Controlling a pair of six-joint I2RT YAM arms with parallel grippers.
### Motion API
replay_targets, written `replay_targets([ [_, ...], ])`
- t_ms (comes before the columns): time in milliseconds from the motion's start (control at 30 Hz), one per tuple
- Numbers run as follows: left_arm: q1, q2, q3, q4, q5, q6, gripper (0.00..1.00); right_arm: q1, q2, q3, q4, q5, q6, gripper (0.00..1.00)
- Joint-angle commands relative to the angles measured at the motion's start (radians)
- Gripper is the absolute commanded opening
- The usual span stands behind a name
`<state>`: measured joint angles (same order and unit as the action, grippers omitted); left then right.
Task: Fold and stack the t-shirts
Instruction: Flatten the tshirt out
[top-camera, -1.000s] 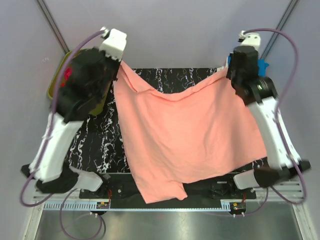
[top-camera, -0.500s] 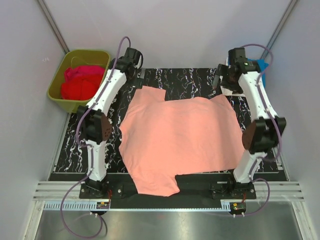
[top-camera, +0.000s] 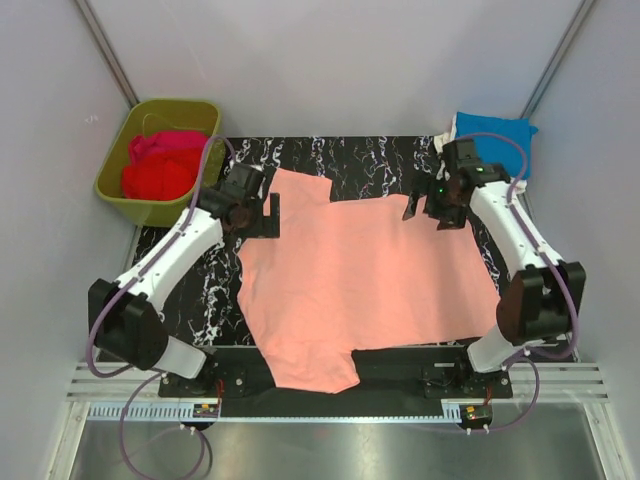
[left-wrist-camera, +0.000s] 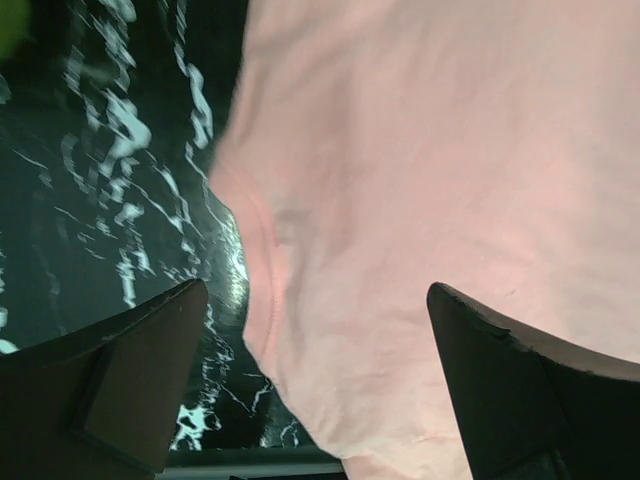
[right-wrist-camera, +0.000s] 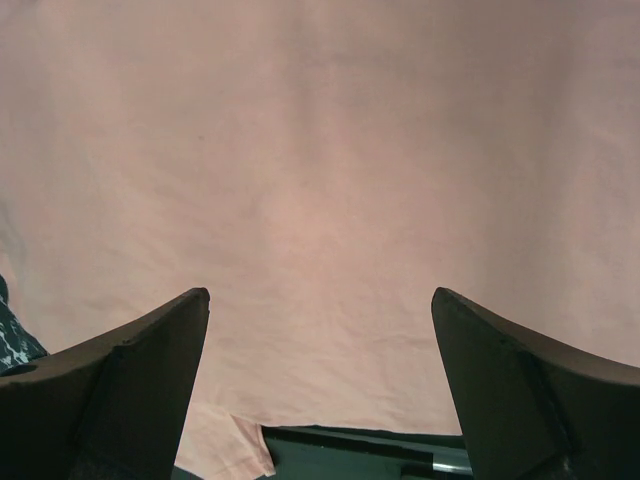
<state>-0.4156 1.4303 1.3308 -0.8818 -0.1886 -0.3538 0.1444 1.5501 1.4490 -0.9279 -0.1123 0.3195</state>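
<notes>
A salmon-pink t-shirt (top-camera: 360, 280) lies spread flat on the black marbled table (top-camera: 190, 290), with one sleeve (top-camera: 310, 368) reaching over the near edge. My left gripper (top-camera: 268, 214) hovers open over the shirt's far left edge. In the left wrist view the left gripper (left-wrist-camera: 315, 290) is empty, with the shirt (left-wrist-camera: 420, 180) and its hem below. My right gripper (top-camera: 424, 212) stands open above the shirt's far right part. In the right wrist view the right gripper (right-wrist-camera: 320, 292) is also empty over the shirt (right-wrist-camera: 320, 150). More t-shirts, red (top-camera: 155, 180) and magenta (top-camera: 170, 145), fill the tub. A blue one (top-camera: 492, 135) lies folded at the back right.
An olive-green tub (top-camera: 112, 170) sits off the table's far left corner. Grey walls and slanted poles close in the back. The metal rail (top-camera: 330, 400) with both arm bases runs along the near edge.
A second ago both grippers held the shirt up by its far corners. They have let go, the shirt has dropped flat, and both arms have come down and inward over it.
</notes>
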Motion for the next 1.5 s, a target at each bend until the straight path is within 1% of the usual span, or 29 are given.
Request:
replay_targets([
  [0,-0.008,0.062,-0.084,0.158,0.084,-0.082,0.99,0.014,0.074,0.017,0.046,-0.046,0.007,1.00],
  [67,-0.008,0.103,-0.081,0.184,0.090,-0.086,0.99,0.014,0.125,0.054,0.032,-0.033,0.019,1.00],
  [133,-0.008,0.177,-0.067,0.217,0.104,-0.094,0.99,0.015,0.203,0.109,0.023,-0.030,0.035,1.00],
  [167,-0.008,0.233,-0.050,0.227,0.107,-0.096,0.99,0.018,0.228,0.122,0.027,-0.033,0.052,1.00],
  [233,-0.008,0.297,-0.024,0.228,0.103,-0.100,0.99,0.024,0.304,0.151,0.047,-0.036,0.058,1.00],
  [267,-0.008,0.359,-0.001,0.230,0.086,-0.100,0.99,0.024,0.362,0.160,0.052,-0.038,0.056,1.00],
  [367,0.004,0.477,0.057,0.210,0.058,-0.096,0.99,0.024,0.480,0.218,0.044,-0.036,0.049,1.00],
  [433,0.015,0.522,0.086,0.188,0.038,-0.096,0.99,0.024,0.530,0.258,0.049,-0.041,0.046,1.00],
  [467,0.035,0.560,0.105,0.185,0.031,-0.096,0.99,0.024,0.572,0.273,0.047,-0.052,0.047,1.00],
  [533,0.060,0.591,0.128,0.175,0.031,-0.097,0.99,0.024,0.611,0.324,0.046,-0.059,0.047,1.00],
  [633,0.101,0.656,0.209,0.133,0.015,-0.080,0.99,0.024,0.697,0.422,0.029,-0.073,0.049,1.00],
  [667,0.116,0.689,0.267,0.120,0.002,-0.074,0.99,0.024,0.749,0.454,0.020,-0.085,0.052,1.00],
  [733,0.132,0.731,0.335,0.075,-0.008,-0.050,0.99,0.026,0.803,0.557,-0.008,-0.098,0.058,1.00],
  [767,0.145,0.774,0.405,0.060,-0.021,-0.042,0.99,0.024,0.853,0.592,-0.015,-0.111,0.064,1.00],
  [833,0.161,0.818,0.476,0.020,-0.025,-0.017,0.99,0.024,0.907,0.709,-0.043,-0.119,0.076,1.00],
  [867,0.179,0.861,0.552,0.004,-0.022,-0.011,0.99,0.024,0.959,0.752,-0.057,-0.128,0.078,1.00],
  [900,0.187,0.883,0.591,-0.020,-0.020,0.002,0.99,0.024,0.988,0.843,-0.087,-0.133,0.084,1.00],
  [933,0.193,0.901,0.628,-0.029,-0.017,0.013,0.99,0.024,1.016,0.888,-0.104,-0.138,0.090,1.00],
  [967,0.201,0.936,0.699,-0.034,-0.009,0.027,0.99,0.023,1.059,0.931,-0.118,-0.144,0.095,1.00],
  [1000,0.204,0.955,0.740,-0.058,-0.014,0.048,0.99,0.024,1.079,1.003,-0.138,-0.150,0.099,1.00],
  [1067,0.210,1.005,0.854,-0.095,-0.018,0.059,0.99,0.024,1.116,1.051,-0.150,-0.170,0.113,1.00],
  [1133,0.210,1.016,0.902,-0.121,-0.021,0.073,0.99,0.023,1.111,1.041,-0.141,-0.190,0.130,1.00],
  [1167,0.210,1.010,0.900,-0.120,-0.028,0.076,0.99,0.024,1.087,1.012,-0.128,-0.219,0.135,1.00],
  [1200,0.212,1.003,0.895,-0.114,-0.032,0.082,0.99,0.026,1.066,0.926,-0.086,-0.234,0.141,1.00],
  [1300,0.218,0.973,0.895,-0.121,-0.044,0.093,0.99,0.035,0.978,0.751,0.018,-0.288,0.158,1.00],
  [1400,0.218,0.926,0.920,-0.163,-0.066,0.090,0.99,0.046,0.943,0.725,-0.001,-0.296,0.142,1.00],
  [1433,0.215,0.899,0.897,-0.166,-0.069,0.090,0.99,0.043,0.935,0.728,-0.012,-0.296,0.130,1.00],
  [1467,0.204,0.825,0.871,-0.164,-0.084,0.090,0.99,0.046,0.911,0.731,-0.022,-0.290,0.125,1.00],
])
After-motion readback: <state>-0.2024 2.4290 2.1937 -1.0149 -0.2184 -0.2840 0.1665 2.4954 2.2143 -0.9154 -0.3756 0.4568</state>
